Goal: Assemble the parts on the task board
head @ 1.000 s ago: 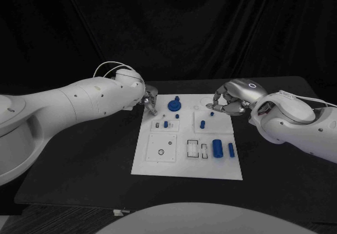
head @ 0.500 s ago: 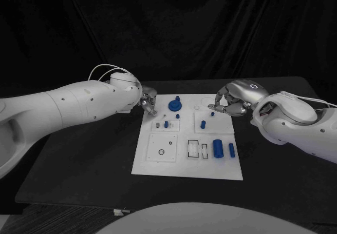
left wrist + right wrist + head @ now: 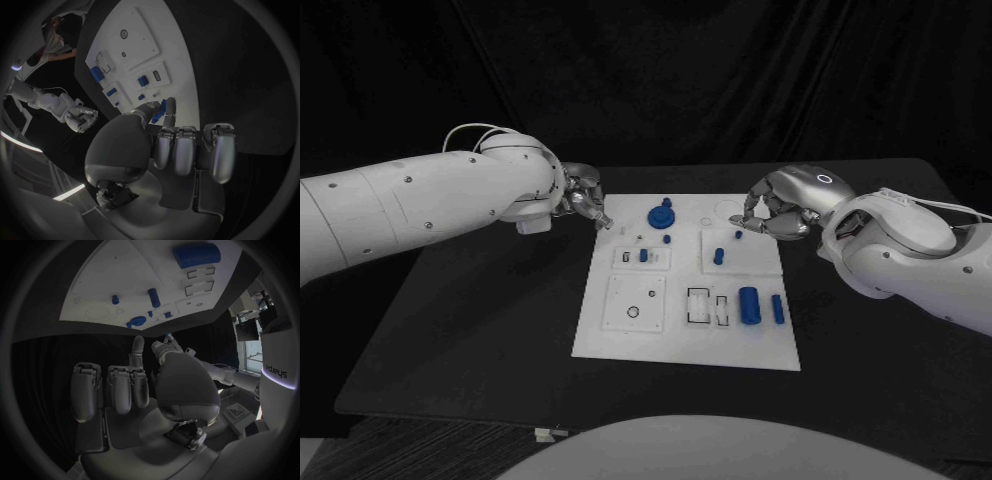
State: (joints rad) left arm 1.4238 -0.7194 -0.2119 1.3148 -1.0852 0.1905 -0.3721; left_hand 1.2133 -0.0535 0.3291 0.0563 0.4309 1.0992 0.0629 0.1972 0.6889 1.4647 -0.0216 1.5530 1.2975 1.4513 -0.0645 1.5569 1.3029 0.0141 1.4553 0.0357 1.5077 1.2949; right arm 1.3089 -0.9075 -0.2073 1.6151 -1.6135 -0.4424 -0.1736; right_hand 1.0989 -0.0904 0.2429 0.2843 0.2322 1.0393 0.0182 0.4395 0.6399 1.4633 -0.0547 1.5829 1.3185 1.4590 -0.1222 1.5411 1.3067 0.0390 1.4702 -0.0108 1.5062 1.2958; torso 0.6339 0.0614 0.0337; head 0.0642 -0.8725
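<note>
The task board [image 3: 687,300] lay in the middle of the black desk [image 3: 473,330], its long axis running away from the robot. The left hand [image 3: 581,200] hovered just off the board's far left corner; in the left wrist view a small blue part [image 3: 164,109] sat pinched between its thumb and one finger, the other fingers [image 3: 187,150] curled. The right hand [image 3: 779,210] hung at the board's far right edge, fingers curled in, and the right wrist view showed nothing in them (clenched on air, as far as I could tell). Other blue parts stood on the board: a knobbed piece [image 3: 661,213] near the far edge, a large cylinder [image 3: 747,303] nearer the robot. The pinched part lay nearest the board's far left sockets, so the left hand seemed the one to seat it.
</note>
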